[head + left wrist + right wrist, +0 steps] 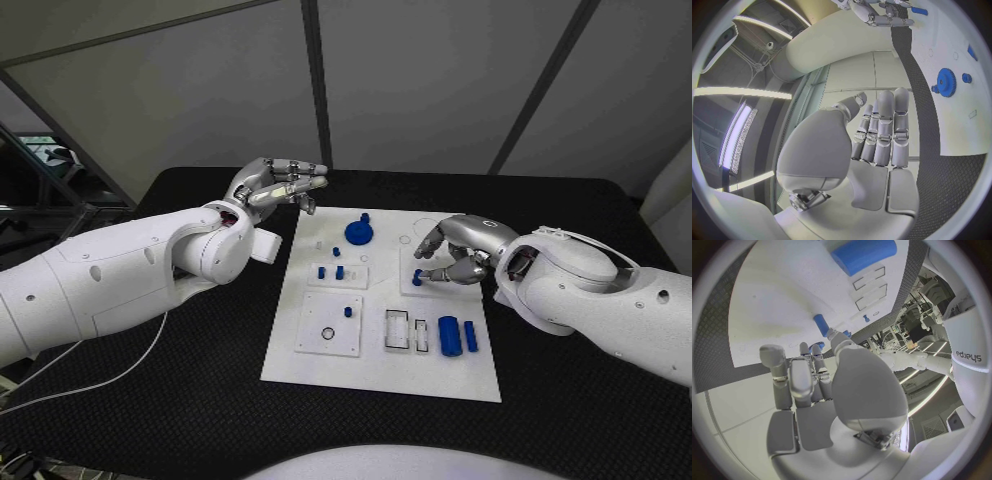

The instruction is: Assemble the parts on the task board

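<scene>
The white task board (pixel 378 372) lies in the middle of the black table. My right hand (pixel 459 250) hovers low over the board's far right part, its fingers curled, its thumb at a small blue peg (pixel 420 273) but not gripping it; the right wrist view shows this peg (pixel 821 324) at the thumb's tip. My left hand (pixel 274 185) is raised beyond the board's far left corner, fingers stretched out and holding nothing. A blue gear (pixel 358 232) stands at the board's far end, and the left wrist view shows this gear (pixel 945 82) too.
Small blue pegs (pixel 330 270) stand in the board's left middle. Two blue cylinders (pixel 457 333) lie at the right edge beside slotted recesses (pixel 405 330). A square plate with a hole (pixel 330 322) sits on the near left. A white cable (pixel 87 385) runs over the table's left.
</scene>
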`<state>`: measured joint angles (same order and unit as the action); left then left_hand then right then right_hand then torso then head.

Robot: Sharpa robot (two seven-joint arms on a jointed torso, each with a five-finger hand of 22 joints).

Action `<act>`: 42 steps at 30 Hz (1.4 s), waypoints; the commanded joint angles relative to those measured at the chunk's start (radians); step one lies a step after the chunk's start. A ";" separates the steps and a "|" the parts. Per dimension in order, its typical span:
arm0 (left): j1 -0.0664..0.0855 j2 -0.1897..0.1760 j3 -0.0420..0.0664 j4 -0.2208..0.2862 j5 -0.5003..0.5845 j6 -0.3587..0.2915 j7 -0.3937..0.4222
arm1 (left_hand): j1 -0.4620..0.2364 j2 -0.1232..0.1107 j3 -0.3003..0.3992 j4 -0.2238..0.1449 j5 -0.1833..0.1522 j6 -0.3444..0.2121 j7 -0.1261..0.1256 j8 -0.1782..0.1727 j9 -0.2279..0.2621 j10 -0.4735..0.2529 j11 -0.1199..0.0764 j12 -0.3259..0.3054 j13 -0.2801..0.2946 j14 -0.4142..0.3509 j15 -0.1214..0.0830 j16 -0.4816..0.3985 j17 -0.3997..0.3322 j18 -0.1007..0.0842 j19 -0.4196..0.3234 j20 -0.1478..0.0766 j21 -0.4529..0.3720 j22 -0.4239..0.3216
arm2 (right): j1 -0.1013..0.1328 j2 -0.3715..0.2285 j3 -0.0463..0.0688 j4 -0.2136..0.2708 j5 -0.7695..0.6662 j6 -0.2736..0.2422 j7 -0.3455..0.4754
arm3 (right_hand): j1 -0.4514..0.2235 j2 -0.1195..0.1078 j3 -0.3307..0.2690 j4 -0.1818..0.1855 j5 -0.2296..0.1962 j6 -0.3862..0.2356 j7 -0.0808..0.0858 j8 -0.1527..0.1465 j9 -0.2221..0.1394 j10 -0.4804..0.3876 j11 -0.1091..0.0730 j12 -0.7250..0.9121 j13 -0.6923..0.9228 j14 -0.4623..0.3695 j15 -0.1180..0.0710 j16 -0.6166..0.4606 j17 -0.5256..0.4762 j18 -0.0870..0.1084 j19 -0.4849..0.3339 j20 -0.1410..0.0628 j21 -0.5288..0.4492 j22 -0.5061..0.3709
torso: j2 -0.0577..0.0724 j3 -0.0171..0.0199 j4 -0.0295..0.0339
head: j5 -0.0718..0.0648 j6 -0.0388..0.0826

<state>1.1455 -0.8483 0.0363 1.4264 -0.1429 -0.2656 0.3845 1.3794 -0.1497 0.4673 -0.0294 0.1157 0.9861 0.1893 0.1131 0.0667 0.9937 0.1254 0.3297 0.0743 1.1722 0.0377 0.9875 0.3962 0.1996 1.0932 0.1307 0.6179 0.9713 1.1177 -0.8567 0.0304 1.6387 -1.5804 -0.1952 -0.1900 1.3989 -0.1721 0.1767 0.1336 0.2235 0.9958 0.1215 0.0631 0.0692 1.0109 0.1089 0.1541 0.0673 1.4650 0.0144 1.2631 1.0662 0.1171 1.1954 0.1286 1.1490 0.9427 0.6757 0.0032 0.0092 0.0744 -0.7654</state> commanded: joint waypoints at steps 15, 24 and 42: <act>0.001 0.003 0.001 -0.002 0.002 0.013 0.000 | 0.003 0.008 -0.006 0.000 -0.001 -0.007 0.003 -0.006 0.000 -0.008 -0.002 0.007 0.000 -0.008 -0.002 -0.002 -0.001 -0.017 -0.004 0.001 -0.004 -0.001 | 0.000 0.025 -0.001 -0.004 0.005 0.066 0.017 | 0.056 0.047 0.012 0.019 0.011 0.035 0.014 0.008 0.004 0.074 -0.027 0.057 -0.001 0.022 -0.014 0.020 0.024 0.003 0.046 -0.019 0.038 0.060 | 0.000 0.0002 -0.0001 | 0.005 -0.011; 0.001 0.003 0.001 -0.002 0.002 0.015 -0.001 | 0.003 0.008 -0.006 0.000 -0.001 -0.007 0.003 -0.006 0.000 -0.008 -0.002 0.007 0.000 -0.008 -0.002 -0.002 -0.001 -0.017 -0.004 0.001 -0.004 -0.001 | 0.000 0.032 -0.001 -0.011 -0.002 0.071 0.007 | 0.100 0.068 0.084 0.016 -0.006 0.099 0.017 0.024 0.011 0.166 -0.040 0.062 0.002 0.032 -0.026 0.050 0.060 -0.007 0.078 -0.031 0.078 0.112 | 0.000 0.0007 -0.0002 | 0.005 -0.014; 0.001 0.004 0.001 -0.005 0.002 0.022 -0.007 | 0.005 0.010 -0.007 -0.001 -0.001 -0.006 0.003 -0.005 0.000 -0.008 -0.002 0.009 0.001 -0.008 -0.002 -0.001 -0.002 -0.017 -0.004 0.001 -0.005 -0.001 | 0.000 0.039 -0.001 -0.009 -0.051 0.080 -0.021 | 0.117 0.053 0.140 -0.001 -0.008 0.122 0.021 0.020 0.009 0.201 -0.041 0.033 0.002 0.034 -0.028 0.064 0.073 -0.013 0.092 -0.035 0.101 0.142 | -0.002 0.0005 -0.0021 | 0.006 -0.013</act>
<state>1.1454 -0.8457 0.0361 1.4213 -0.1428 -0.2584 0.3781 1.3833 -0.1458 0.4662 -0.0306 0.1157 0.9861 0.1893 0.1131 0.0667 0.9938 0.1253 0.3328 0.0743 1.1685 0.0342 0.9875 0.3946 0.1996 1.0931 0.1307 0.6179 0.9716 1.1177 -0.8181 0.0305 1.6279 -1.6094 -0.1220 -0.2011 1.5095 -0.1141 0.3125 0.1321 0.2178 1.1117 0.1405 0.0840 0.0797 1.2046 0.0695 0.1910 0.0688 1.4649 -0.0075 1.3236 1.1379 0.1167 1.2815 0.0928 1.2467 1.0833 0.6738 0.0034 0.0081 0.0820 -0.7799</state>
